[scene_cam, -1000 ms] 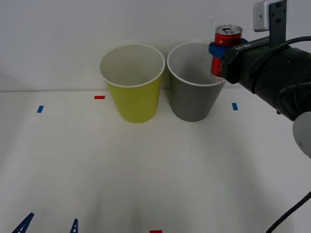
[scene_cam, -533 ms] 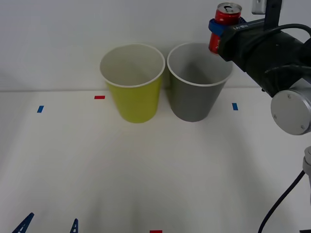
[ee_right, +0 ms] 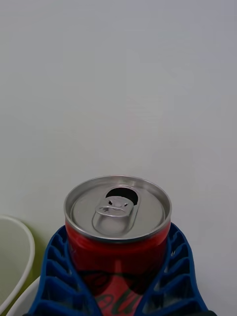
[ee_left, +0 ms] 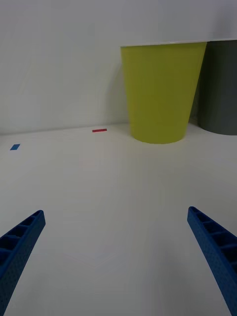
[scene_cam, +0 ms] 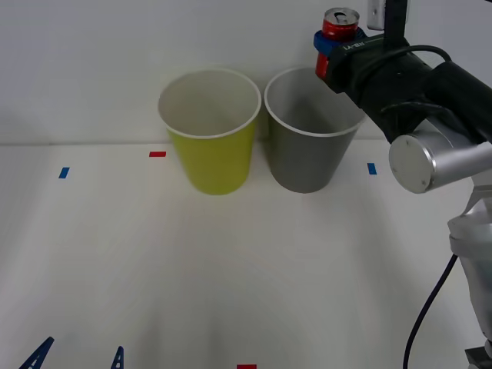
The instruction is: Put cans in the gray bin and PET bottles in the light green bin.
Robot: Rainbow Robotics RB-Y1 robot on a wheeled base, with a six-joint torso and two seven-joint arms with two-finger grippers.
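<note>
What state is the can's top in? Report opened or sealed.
Opened. The can, upright in the right gripper above the gray bin, shows a dark open mouth hole beside its tab.

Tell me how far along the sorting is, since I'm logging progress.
Done: the red can is lifted, gripped upright in the right tool. In hand: it hangs above the gray bin's far right rim. Left: release it inside. The left tool waits open, low over the table.
</note>
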